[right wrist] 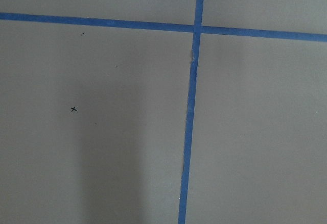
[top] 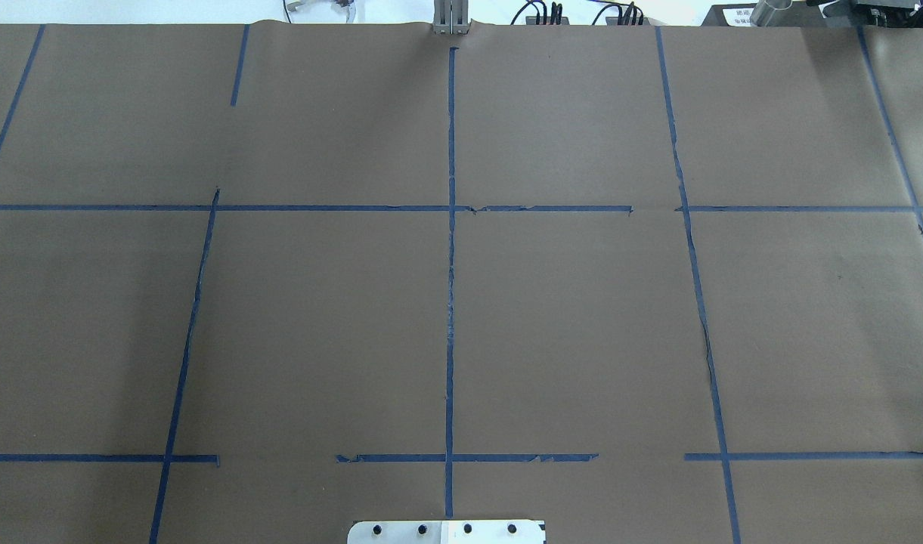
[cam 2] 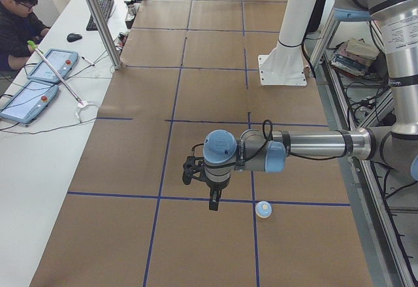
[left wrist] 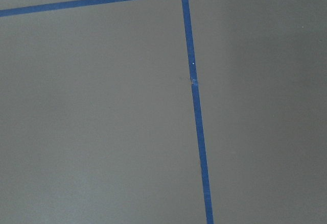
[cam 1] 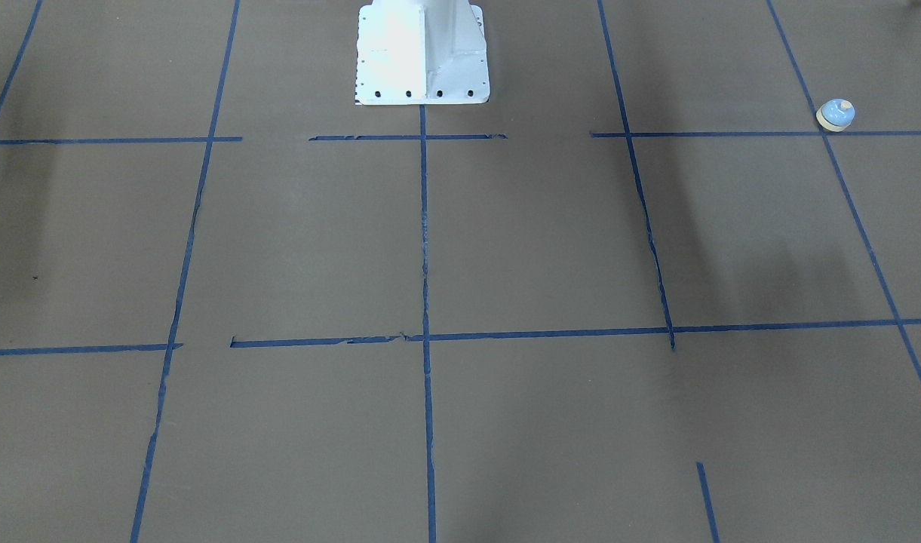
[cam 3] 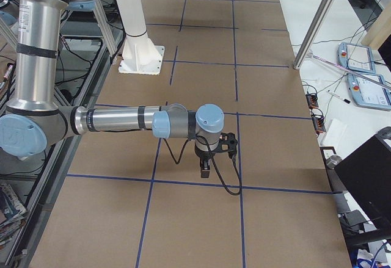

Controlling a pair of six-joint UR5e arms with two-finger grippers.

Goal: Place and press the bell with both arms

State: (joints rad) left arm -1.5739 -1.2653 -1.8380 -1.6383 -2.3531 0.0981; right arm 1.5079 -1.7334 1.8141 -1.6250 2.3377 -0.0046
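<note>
Exterior left view shows the bell (cam 2: 263, 209) standing on the table (cam 2: 196, 91) near the left gripper (cam 2: 213, 202), at its three o'clock, while the right gripper (cam 3: 205, 171) hangs well apart. I cannot tell how either gripper's jaws are set. Grasping, placing and pressing all look undone.

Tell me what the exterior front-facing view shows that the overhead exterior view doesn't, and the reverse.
Only the front-facing view shows the bell, beside a tape crossing near its upper right. Only the overhead view shows black cables beyond the table's far edge. Both show the brown-paper table, its blue tape grid and the white pedestal, though overhead catches only its base plate.
</note>
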